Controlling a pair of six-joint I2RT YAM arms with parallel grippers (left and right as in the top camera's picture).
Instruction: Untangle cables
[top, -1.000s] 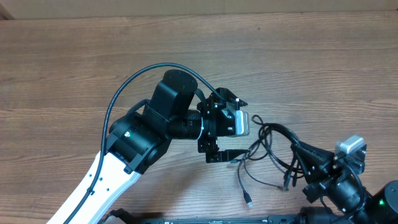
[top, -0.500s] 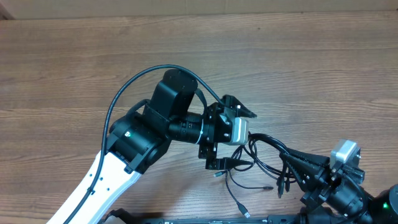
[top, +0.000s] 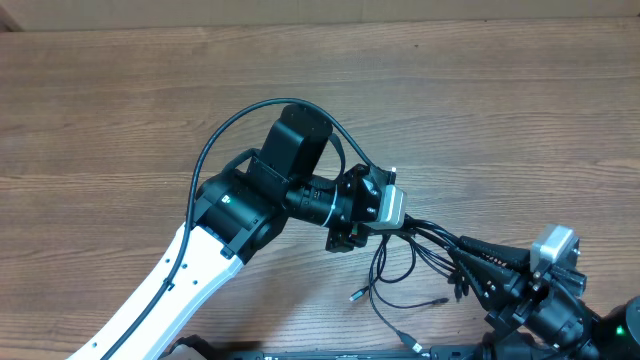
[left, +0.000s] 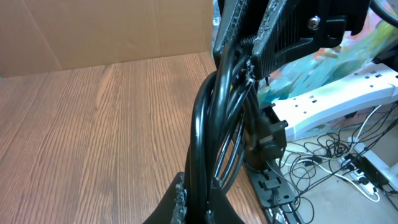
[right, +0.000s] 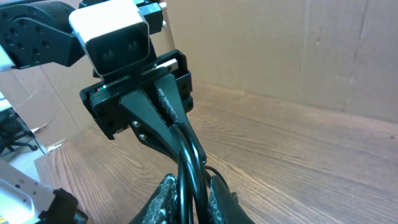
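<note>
from overhead, cannot see where the left gripper (top: 378, 228) meets the cables (top: 425, 240): buried under its own wrist camera. too thin and bunched at the right gripper (top: 463, 266) to count the strands. right arm (top: 560, 312) cropped by the lower right corner. in both wrist views, fingers (left: 179, 202) cropped by the bottom edge. cables close to the lens and blurred, single cords not separable.
</note>
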